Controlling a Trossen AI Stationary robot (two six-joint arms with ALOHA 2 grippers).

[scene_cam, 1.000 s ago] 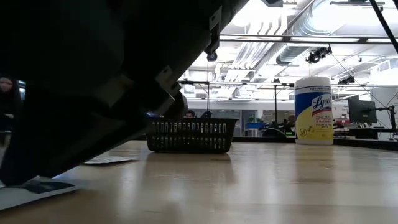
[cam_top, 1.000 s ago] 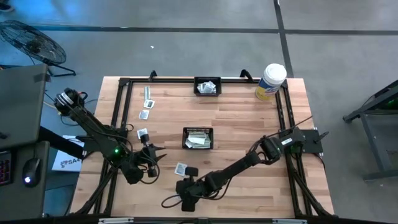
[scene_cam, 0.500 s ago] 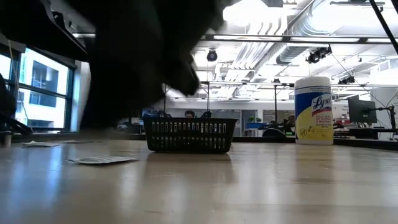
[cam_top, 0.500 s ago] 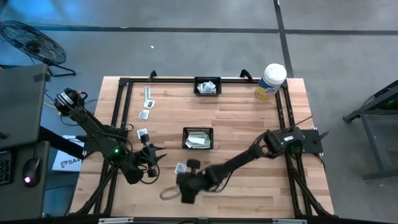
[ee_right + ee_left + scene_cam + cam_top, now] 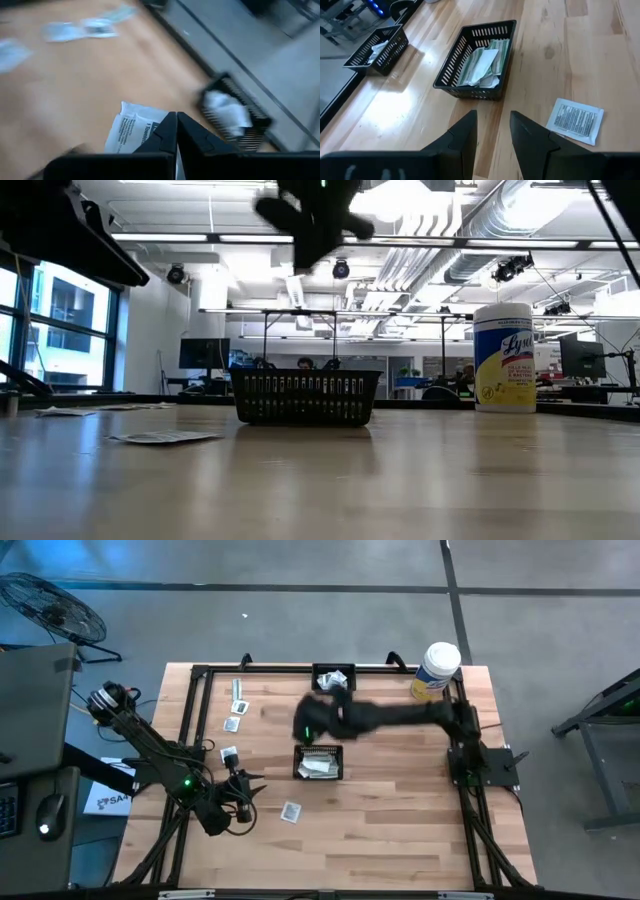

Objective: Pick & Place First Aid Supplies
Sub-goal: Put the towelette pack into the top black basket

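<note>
My right gripper [image 5: 308, 720] hangs high over the table between the two black baskets, shut on a square white first aid packet [image 5: 132, 131] with dark print. In the low view it shows as a dark blur [image 5: 315, 215] above the centre basket [image 5: 307, 396]. My left gripper [image 5: 492, 134] waits well above the table's left front, open, with nothing between its fingers. One more white packet [image 5: 291, 811] lies flat on the wood beside it. Several packets [image 5: 233, 724] lie flat along the table's left side. My right gripper pinches the white packet between its two shut fingers [image 5: 167, 131], at the packet's edge [image 5: 156, 127]. The packet is lifted clear of the table and sticks out flat to one side of the fingers. The fingers slant downward.
The centre basket [image 5: 318, 762] holds green-and-white strips; the far basket [image 5: 332, 679] at the far edge holds white packets. A white-and-yellow canister [image 5: 435, 670] stands at the far right corner. A black frame [image 5: 190, 730] runs round the table.
My right gripper has risen from the table near its front edge and swung fast toward the far edge, turning as it went. The packet that lay near the front edge under it has left the table.
</note>
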